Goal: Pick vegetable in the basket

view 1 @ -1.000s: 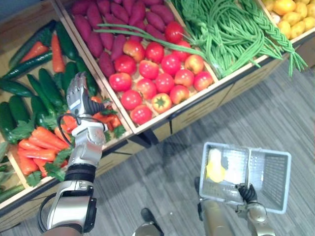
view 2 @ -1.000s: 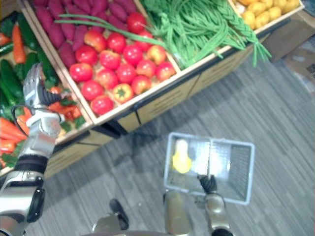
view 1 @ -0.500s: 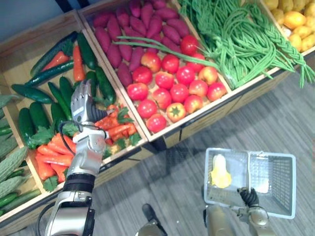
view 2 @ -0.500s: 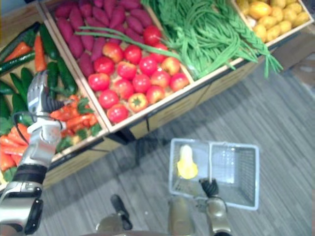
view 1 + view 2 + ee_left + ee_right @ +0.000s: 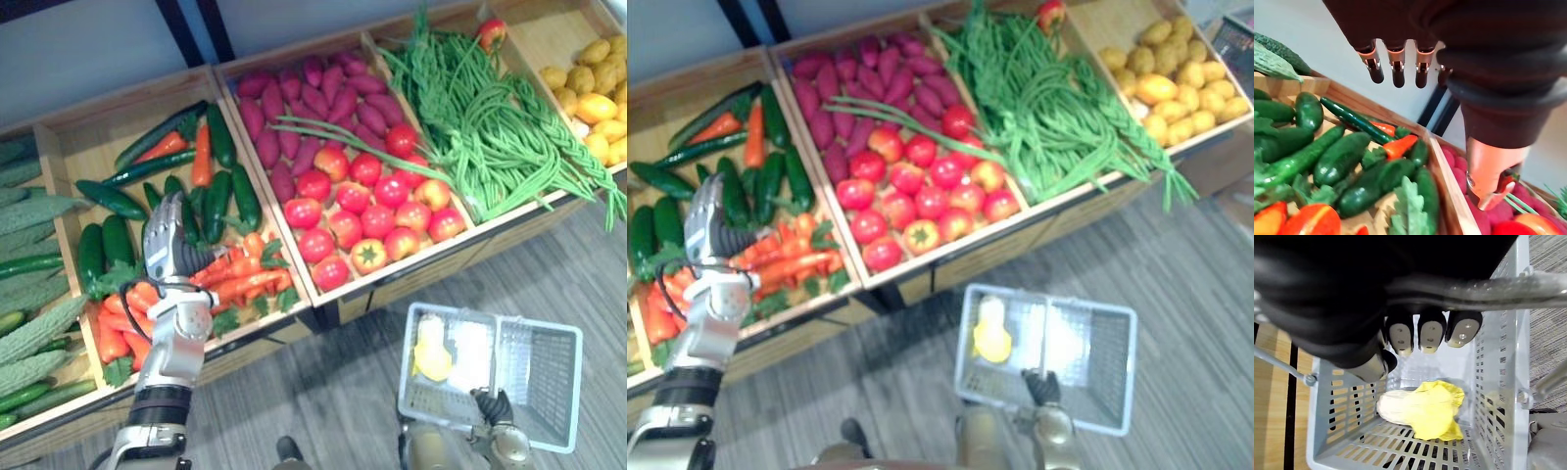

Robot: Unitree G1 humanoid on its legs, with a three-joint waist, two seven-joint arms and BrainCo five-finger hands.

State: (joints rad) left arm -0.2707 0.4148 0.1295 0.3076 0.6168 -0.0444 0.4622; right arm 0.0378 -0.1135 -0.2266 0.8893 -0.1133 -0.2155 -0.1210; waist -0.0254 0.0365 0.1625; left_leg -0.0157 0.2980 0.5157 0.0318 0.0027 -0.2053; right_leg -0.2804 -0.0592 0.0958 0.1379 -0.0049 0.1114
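At the reaching step, the left hand (image 5: pixel 168 240) hovers empty, fingers relaxed, where carrots (image 5: pixel 245 286) meet cucumbers (image 5: pixel 245 196) in their wooden crate (image 5: pixel 108 137), while the right hand (image 5: pixel 493 403) clasps the handle (image 5: pixel 1488 286) of the grey basket (image 5: pixel 554 382) holding a yellow-leaved cabbage (image 5: pixel 431 357); next it probably must descend and close on one vegetable.

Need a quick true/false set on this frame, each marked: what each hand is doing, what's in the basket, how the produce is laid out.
1. The left hand is over the crate of carrots and cucumbers. True.
2. The left hand holds a carrot. False: its fingers are straight and hold nothing.
3. The basket is empty. False: a yellow-white vegetable lies in it.
4. The right hand is curled round the basket's handle. True.
5. The tomatoes and purple sweet potatoes lie side by side, undivided. True.
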